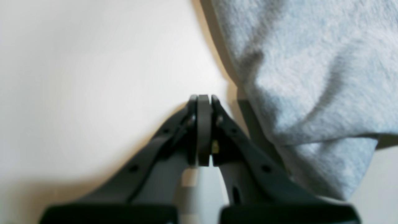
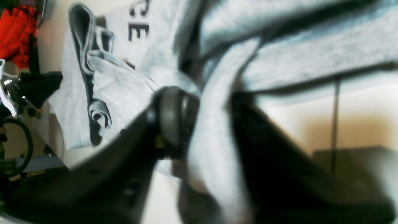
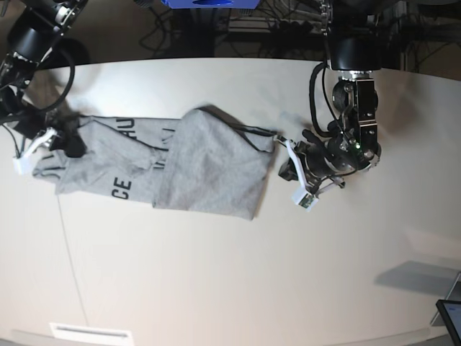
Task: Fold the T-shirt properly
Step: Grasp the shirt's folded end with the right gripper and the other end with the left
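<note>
The big white table (image 3: pixel 238 274) was smooth and pale, and its near part was bare except for a dark corner of some flat screen (image 3: pixel 450 316) at the right edge and a small white strip (image 3: pixel 90 333) at the near left. A thin line ran across the tabletop on the left side. Farther in lay the T-shirt (image 3: pixel 209 169), soft grey and crumpled, spread out left of the middle of the table with one big flap folded over itself. Black block letters showed on it: "CE" near the lower left part, and what looked like "AU" higher up, partly hidden by folds. Just right of the shirt sat the left gripper (image 1: pixel 203 101), low over the table beside the cloth's edge; its two dark fingers were pressed together with nothing between them. At the far left end of the shirt was the right gripper (image 2: pixel 202 124), and it was closing on a fold of the grey cloth between its fingers. Behind the table the room was dark, with black cables (image 3: pixel 288 29) tangled on the floor and something blue (image 3: pixel 205 3) at the top. In the right wrist view, something bright red (image 2: pixel 17 31) showed off to the side.
</note>
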{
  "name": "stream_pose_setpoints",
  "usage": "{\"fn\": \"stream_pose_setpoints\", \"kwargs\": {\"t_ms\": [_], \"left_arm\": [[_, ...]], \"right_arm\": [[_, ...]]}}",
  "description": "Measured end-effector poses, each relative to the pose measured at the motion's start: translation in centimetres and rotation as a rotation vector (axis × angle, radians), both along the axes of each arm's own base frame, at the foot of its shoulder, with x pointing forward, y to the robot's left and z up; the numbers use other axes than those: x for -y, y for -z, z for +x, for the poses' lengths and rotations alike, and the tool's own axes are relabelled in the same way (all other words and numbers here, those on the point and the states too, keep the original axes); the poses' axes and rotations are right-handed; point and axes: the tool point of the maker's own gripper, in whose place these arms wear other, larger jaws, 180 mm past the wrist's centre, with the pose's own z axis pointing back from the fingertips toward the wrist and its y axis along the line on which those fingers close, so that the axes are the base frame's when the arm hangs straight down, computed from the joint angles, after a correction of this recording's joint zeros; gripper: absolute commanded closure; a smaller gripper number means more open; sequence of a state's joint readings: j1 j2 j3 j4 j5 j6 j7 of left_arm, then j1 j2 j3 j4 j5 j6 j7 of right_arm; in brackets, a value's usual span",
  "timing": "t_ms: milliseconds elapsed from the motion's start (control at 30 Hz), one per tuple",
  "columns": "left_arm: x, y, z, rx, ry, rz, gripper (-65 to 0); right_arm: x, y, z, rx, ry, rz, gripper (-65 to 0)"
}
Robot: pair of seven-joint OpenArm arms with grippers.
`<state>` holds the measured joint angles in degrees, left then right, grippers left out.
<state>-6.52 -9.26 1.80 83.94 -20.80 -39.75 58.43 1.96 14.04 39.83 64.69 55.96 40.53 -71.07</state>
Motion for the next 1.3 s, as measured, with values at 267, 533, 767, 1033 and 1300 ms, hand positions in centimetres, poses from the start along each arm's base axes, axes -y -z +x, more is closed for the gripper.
{"fn": "stream_pose_setpoints", "kwargs": {"t_ms": [267, 533, 767, 1033, 1300], "left_arm": [[-0.5, 0.1, -0.1, 0.001, 0.000, 0.009, 0.0], [-0.3, 0.6, 0.2, -0.008, -0.007, -0.031, 0.0], [2.6, 0.6, 0.3, -0.008, -0.005, -0.100, 0.0], [6.8, 0.9, 0.9, -0.035, 0.063, -0.153, 0.0], [8.5, 0.8, 0.7, -0.039, 0.075, -0.186, 0.0]], "right_arm": [[0.2, 0.0, 0.1, -0.018, -0.025, -0.021, -0.3], [5.0, -1.9, -0.6, -0.049, -0.065, -0.232, -0.3], [6.0, -2.4, -0.6, -0.051, -0.067, -0.259, -0.3], [5.8, -4.8, 0.4, 0.023, -0.091, -0.329, -0.3], [5.7, -4.8, 0.1, 0.024, -0.096, -0.338, -0.3]]}}
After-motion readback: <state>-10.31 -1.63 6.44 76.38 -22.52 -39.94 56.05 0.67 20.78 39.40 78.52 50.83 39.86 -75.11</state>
